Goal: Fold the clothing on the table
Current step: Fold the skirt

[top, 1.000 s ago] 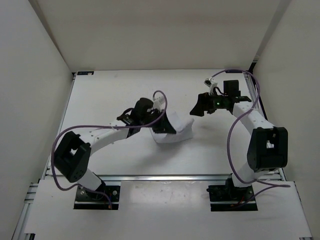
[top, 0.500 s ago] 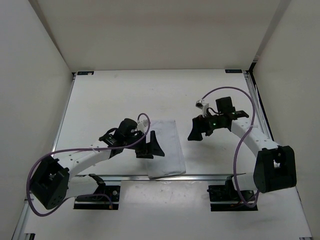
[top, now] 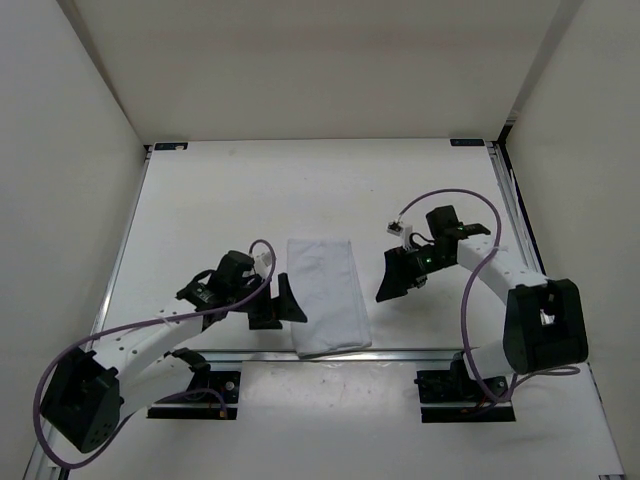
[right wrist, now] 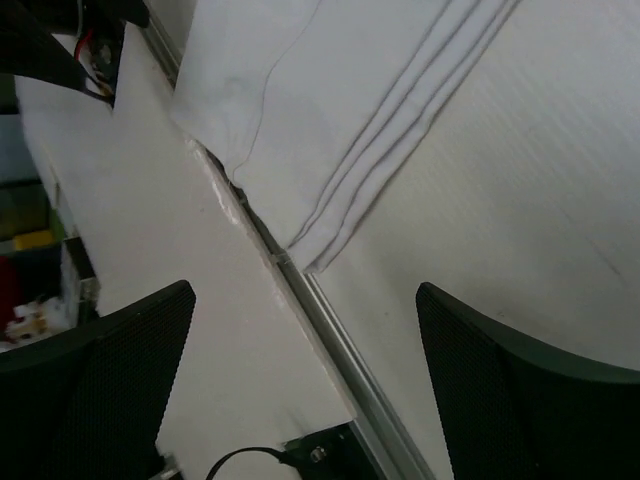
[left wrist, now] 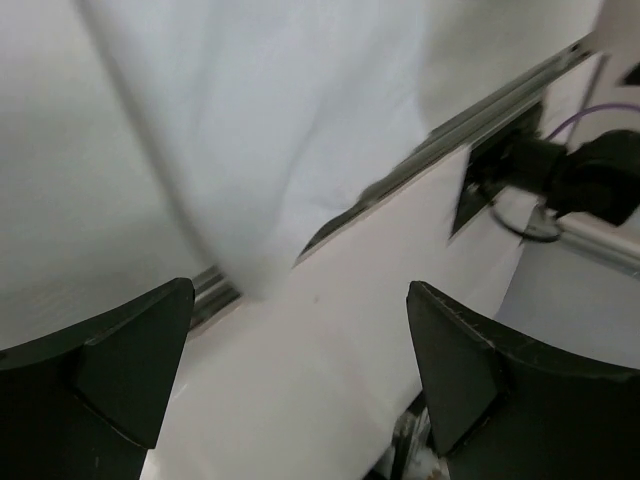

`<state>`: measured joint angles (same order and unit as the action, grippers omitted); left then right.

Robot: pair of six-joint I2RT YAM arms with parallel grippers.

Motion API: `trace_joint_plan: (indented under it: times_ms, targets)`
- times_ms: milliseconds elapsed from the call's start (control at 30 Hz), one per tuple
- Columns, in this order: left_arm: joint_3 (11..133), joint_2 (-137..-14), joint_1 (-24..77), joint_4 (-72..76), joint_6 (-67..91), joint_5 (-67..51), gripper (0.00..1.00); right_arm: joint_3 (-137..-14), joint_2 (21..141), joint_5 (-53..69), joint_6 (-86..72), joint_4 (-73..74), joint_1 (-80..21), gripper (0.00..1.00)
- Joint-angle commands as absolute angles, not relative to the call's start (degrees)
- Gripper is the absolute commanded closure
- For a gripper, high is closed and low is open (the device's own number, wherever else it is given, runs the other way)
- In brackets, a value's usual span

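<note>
While the left gripper (top: pixel 280 305) and right gripper (top: pixel 392 278) gape wide and empty on either side, the clothing (top: pixel 325 295) lies folded at the table (top: pixel 220 200) front.
Its near end touches the rail (top: pixel 420 352); a stray finger could drag it off, I'd say.

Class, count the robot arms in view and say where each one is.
2. Left arm reaches from near left, right arm from near right; the clothing lies between them. None appear hidden.

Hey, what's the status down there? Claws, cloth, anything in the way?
Left gripper open, right gripper open, both empty, flanking the clothing. Clothing folded into a narrow strip, near end lapping over the table front rail. Nothing in the way.
</note>
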<state>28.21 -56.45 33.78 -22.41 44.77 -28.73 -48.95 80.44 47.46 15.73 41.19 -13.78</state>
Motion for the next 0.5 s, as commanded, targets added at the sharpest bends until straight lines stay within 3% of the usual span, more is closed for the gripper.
trace_joint_plan:
  times_ms: [0,133,333,467]
  targets:
    - [24.96,-58.53,33.31,-28.65,42.54,-33.74,0.01,-50.0,85.93,50.79,15.39,48.05,-12.58,0.04]
    - [23.04,-57.57,32.0,-25.85,44.99,-37.17,0.02,-51.32,89.56,48.17,13.72,50.28,-12.56,0.18]
    - [17.85,-58.96,32.07,-15.5,51.32,-36.4,0.01,-50.01,89.65,45.8,5.11,47.29,-20.81,0.22]
    - [18.72,-63.97,35.41,-10.73,54.4,-33.05,0.02,-45.88,90.53,45.36,0.36,44.47,-19.86,0.32]
